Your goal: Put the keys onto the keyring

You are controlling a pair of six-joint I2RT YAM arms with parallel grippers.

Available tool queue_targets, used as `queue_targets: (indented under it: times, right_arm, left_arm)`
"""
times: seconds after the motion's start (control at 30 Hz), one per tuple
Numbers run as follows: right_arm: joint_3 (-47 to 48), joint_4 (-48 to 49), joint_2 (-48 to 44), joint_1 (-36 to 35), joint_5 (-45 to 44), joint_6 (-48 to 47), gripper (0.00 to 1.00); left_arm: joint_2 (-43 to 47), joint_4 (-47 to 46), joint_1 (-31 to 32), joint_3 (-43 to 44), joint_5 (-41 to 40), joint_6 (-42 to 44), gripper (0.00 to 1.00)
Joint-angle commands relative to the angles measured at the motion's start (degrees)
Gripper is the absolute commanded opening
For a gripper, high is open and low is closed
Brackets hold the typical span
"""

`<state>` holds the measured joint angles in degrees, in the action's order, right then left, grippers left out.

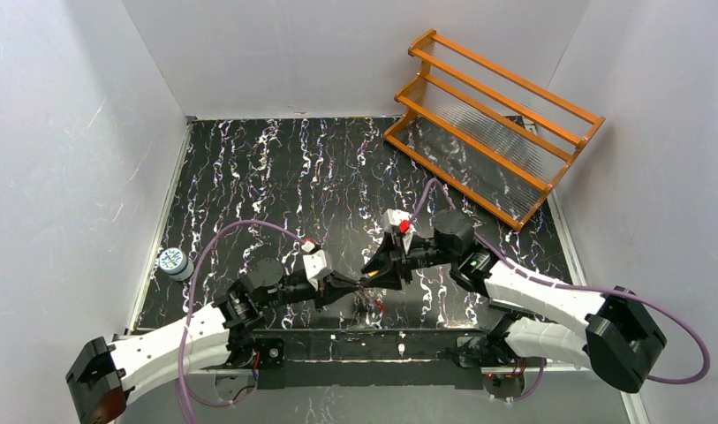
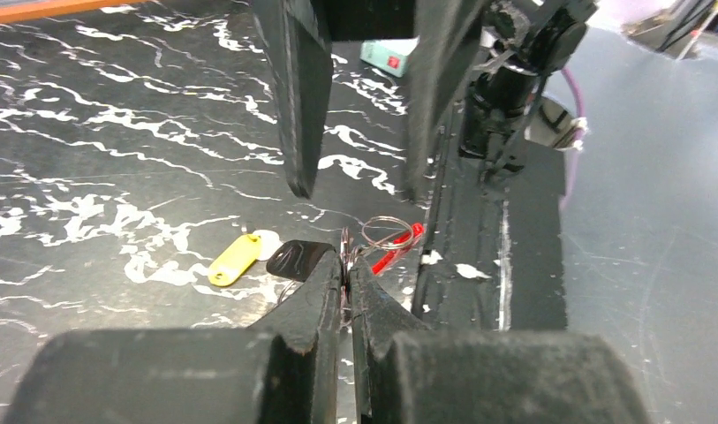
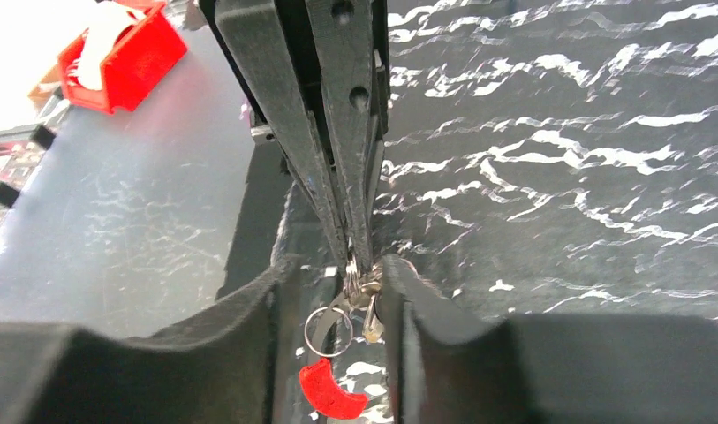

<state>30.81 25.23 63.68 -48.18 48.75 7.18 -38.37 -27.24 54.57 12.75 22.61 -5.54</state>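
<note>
My left gripper [image 2: 346,258] is shut on the keyring, whose thin wire loop [image 2: 389,231] and red section [image 2: 397,247] stick out past its tips. In the right wrist view the left fingers come down from above and pinch a cluster of rings. A small wire ring [image 3: 328,329] and a red piece [image 3: 330,389] hang below them. A small brass key [image 3: 371,325] hangs against my right gripper's right finger. My right gripper [image 3: 340,262] is open, its jaws either side of this cluster. From above, both grippers [image 1: 353,284] [image 1: 373,278] meet near the table's front edge. The silvery key is not clear.
A yellow tag [image 2: 234,259] and a dark flat piece [image 2: 293,258] show against the marbled black table, left of the left fingers. An orange rack [image 1: 492,124] stands at the back right. A small round white container [image 1: 172,261] sits at the left edge.
</note>
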Motion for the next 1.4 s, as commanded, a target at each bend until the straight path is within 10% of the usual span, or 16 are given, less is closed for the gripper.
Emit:
queue_targets:
  times: [0.0, 0.2, 0.67, 1.07, 1.37]
  right_arm:
    - [3.08, 0.92, -5.08, -0.07, -4.56, -1.94, 0.56]
    - [0.21, 1.14, -11.12, -0.07, -11.64, -5.45, 0.84]
    - [-1.37, 0.68, -12.8, -0.06, -10.79, -8.72, 0.87]
    - [-1.01, -0.19, -11.15, -0.02, -11.15, -8.25, 0.82]
    - [-0.83, -8.24, -6.4, -0.06, -37.53, 9.11, 0.71]
  left_arm:
    - [2.66, 10.06, 0.19, 6.07, -3.72, 7.32, 0.0]
    - [5.05, 18.34, 0.19, 10.18, -3.35, 19.32, 0.0]
    - [13.17, 21.71, 0.19, 11.54, 0.73, 45.35, 0.0]
    - [15.05, 21.67, 0.19, 12.35, -4.42, 33.93, 0.0]
    - [16.23, 31.23, 0.2, 13.9, -18.88, 14.03, 0.0]
